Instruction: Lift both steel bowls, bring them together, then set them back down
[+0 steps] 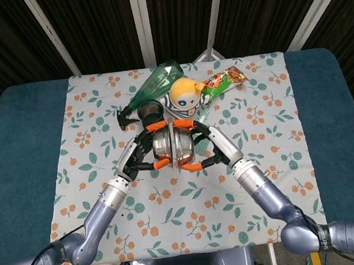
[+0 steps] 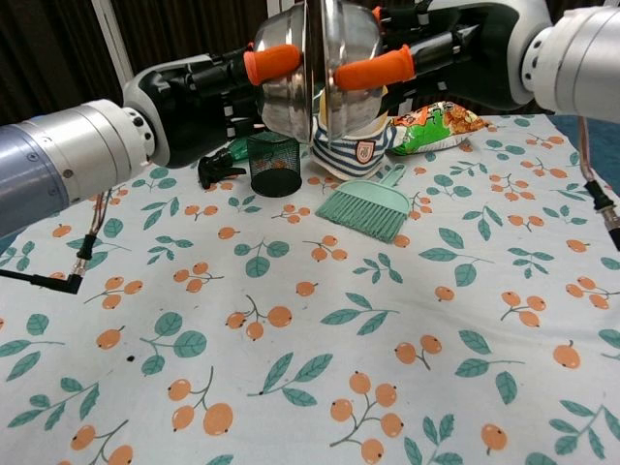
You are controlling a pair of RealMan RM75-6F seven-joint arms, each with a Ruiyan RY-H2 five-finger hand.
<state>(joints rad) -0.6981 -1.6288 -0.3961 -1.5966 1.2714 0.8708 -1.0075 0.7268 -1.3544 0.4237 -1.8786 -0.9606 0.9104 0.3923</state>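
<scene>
Two steel bowls hang above the middle of the table, tipped on their sides with their rims facing each other. My left hand (image 1: 139, 159) grips the left bowl (image 1: 164, 145), orange fingertips wrapped over its back. The right bowl (image 1: 186, 145) is held the same way by my right hand (image 1: 214, 148). In the chest view the left bowl (image 2: 284, 92) and the right bowl (image 2: 351, 39) stand a narrow gap apart, rims parallel. There my left hand (image 2: 208, 89) comes in from the left and my right hand (image 2: 441, 53) from the upper right.
Behind the bowls stand a black mesh cup (image 2: 272, 163) and a striped doll (image 1: 185, 95). A green bottle (image 1: 156, 83) with a black spray head (image 1: 125, 118) and a snack bag (image 1: 225, 79) lie further back. A teal hand brush (image 2: 368, 208) lies under the right hand.
</scene>
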